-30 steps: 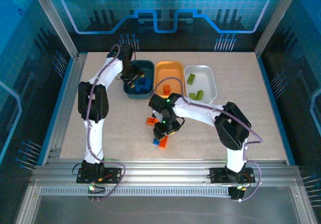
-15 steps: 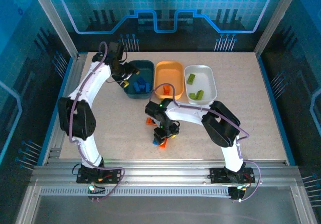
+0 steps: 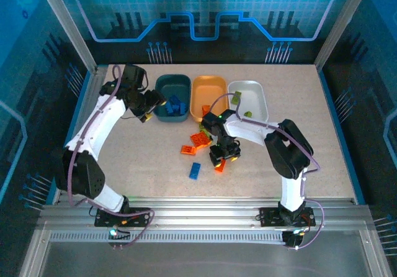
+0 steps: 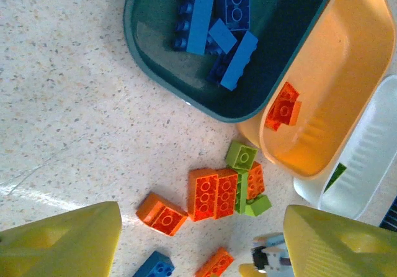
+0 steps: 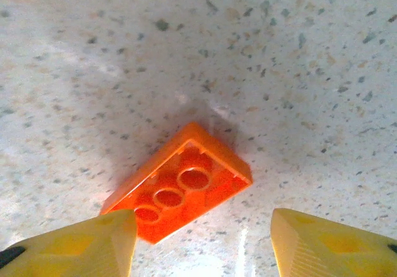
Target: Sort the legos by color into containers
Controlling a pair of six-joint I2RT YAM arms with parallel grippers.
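**Right jaws:** apart, lowered over the desk (image 3: 142, 165), nothing clamped. One orange brick (image 5: 180, 190) lies flat between them, close against one finger; whether they touch cannot be told.

**Blue brick** (image 3: 195, 171): loose on the desk, near the right jaws, on their left.

**Single orange brick** (image 3: 187, 149): loose, left of the right jaws and a little beyond them.

**Mixed cluster** (image 4: 226, 190): orange and lime bricks lying against one another, just beyond the right jaws, between them and the tubs.

**Left jaws:** apart and empty, held above the desk just left of the teal tub (image 4: 155, 44).

**Teal tub:** several blue bricks (image 4: 220, 38) are held inside.

**Orange tub** (image 4: 347, 53): beyond the right jaws. At least two orange bricks are seen inside; otherwise bare.

**White tub** (image 4: 366, 159): right of the orange tub. At least one lime piece (image 3: 247, 113) is seen inside.

**Progress (judged):** roughly half is done. Blue is nearly sorted, with one brick outstanding. Orange is barely begun. Lime is part done. The brick between the right jaws is taken to be the next pick.
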